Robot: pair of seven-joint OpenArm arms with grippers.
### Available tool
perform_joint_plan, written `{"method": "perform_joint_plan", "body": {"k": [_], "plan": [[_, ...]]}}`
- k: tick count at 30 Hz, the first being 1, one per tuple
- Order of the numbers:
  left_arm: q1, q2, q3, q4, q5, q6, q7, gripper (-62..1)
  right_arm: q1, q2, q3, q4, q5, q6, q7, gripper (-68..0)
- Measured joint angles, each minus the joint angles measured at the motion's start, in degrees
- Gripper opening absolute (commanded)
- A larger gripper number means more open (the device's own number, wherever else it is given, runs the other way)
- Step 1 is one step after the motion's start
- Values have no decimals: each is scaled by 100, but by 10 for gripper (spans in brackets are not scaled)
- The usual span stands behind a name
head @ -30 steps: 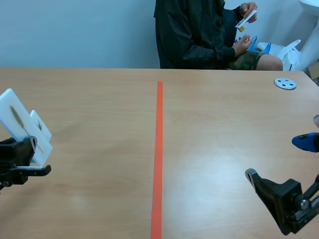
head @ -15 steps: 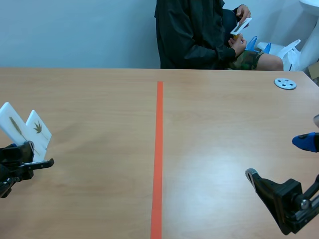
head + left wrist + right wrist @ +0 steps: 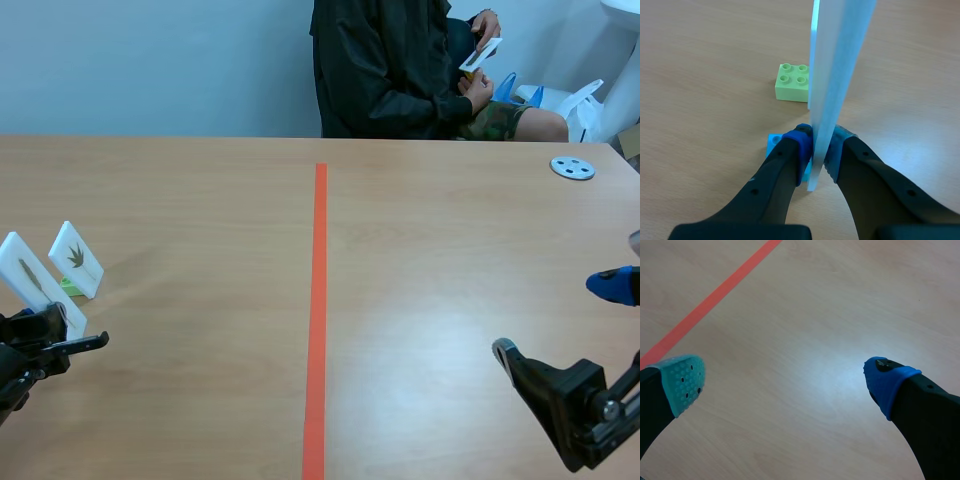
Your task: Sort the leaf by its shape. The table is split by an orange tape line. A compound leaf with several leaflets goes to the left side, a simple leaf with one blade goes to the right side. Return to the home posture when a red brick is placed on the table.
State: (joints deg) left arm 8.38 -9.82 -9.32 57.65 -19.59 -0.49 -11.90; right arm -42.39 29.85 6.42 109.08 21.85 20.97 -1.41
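Your left jaws are clamped on the lower part of a white card (image 3: 27, 272) bearing one slender leaf. The card stands upright, low over the table (image 3: 450, 260), far to the left of the orange tape line (image 3: 318, 310), with a light-blue brick (image 3: 772, 145) at its foot. Just beyond it a second card (image 3: 76, 259), showing a many-fingered leaf, stands on a green brick (image 3: 791, 81). Your right jaws gape wide above the table right of the line, gripping nothing.
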Motion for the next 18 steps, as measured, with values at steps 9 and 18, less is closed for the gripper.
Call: {"method": "perform_joint_plan", "body": {"k": [9, 18], "plan": [[-44, 0, 0, -15, 0, 2, 4, -339, 0, 0, 0, 0, 0, 0, 0, 4], [-42, -46, 2, -13, 111, 0, 4, -88, 0, 0, 0, 0, 0, 0, 0, 4]]}}
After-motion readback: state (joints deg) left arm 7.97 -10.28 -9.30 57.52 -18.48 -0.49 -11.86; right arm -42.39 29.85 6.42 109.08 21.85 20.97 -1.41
